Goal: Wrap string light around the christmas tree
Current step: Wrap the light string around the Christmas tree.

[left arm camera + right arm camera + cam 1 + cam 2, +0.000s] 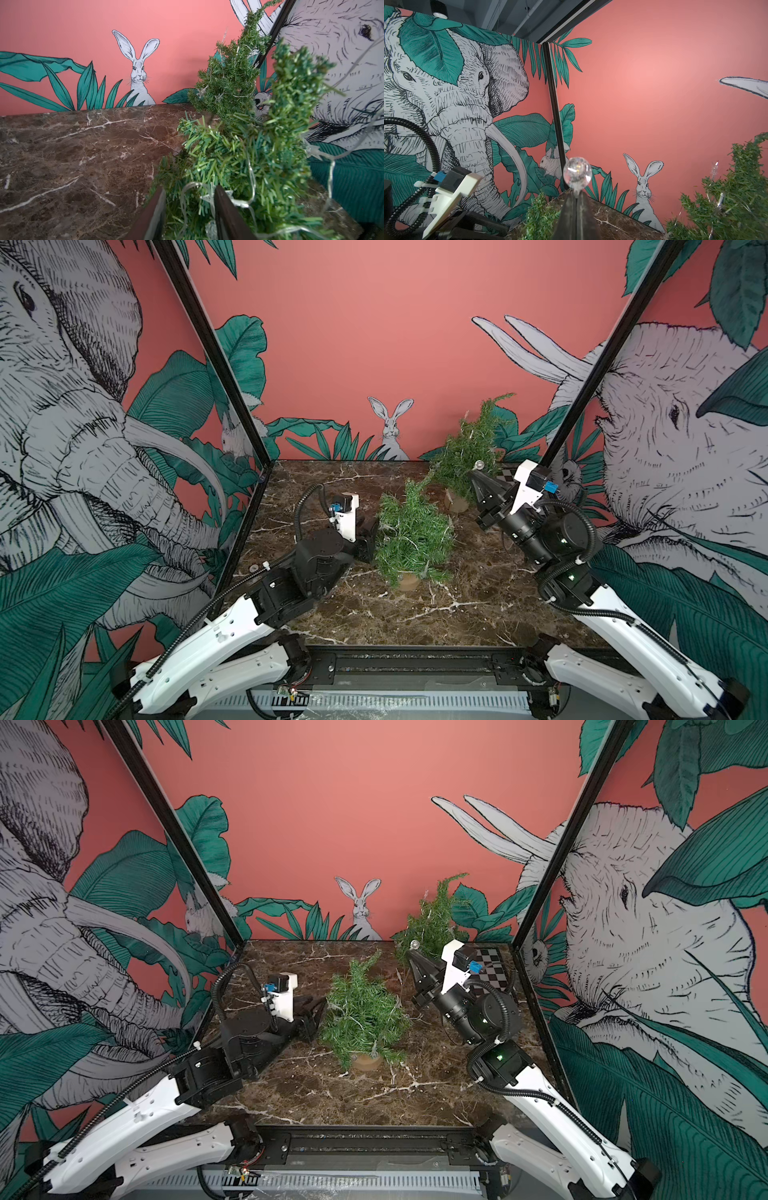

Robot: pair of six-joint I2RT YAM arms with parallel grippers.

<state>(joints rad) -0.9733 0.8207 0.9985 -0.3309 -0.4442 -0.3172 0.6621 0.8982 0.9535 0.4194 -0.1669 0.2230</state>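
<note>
Closest to the lens: left arm [232, 626] and right arm [615, 614], white links reaching over the marble table [332, 614]. Near tree [411, 531] stands mid-table on a wood base [409, 580]. Far tree [467, 448] stands at the back right, with wire on it. Left gripper [189, 188] is pushed into the near tree's side, jaws parted and released. String light [331, 170] loops through the needles around its fingers [225, 209], nothing pinched. Right gripper [576, 193] is raised between the trees, clenched on a clear bulb [577, 173] (probably the string's free end; the wire off it cannot be traced).

The step looks like passing that end around the near tree. Right should carry it wide of the branches; left should re-pinch wire only, not needles. In the way: the far tree just behind the right gripper and snaggy branches. Checkerboard [490, 965] lies behind the right arm.
</note>
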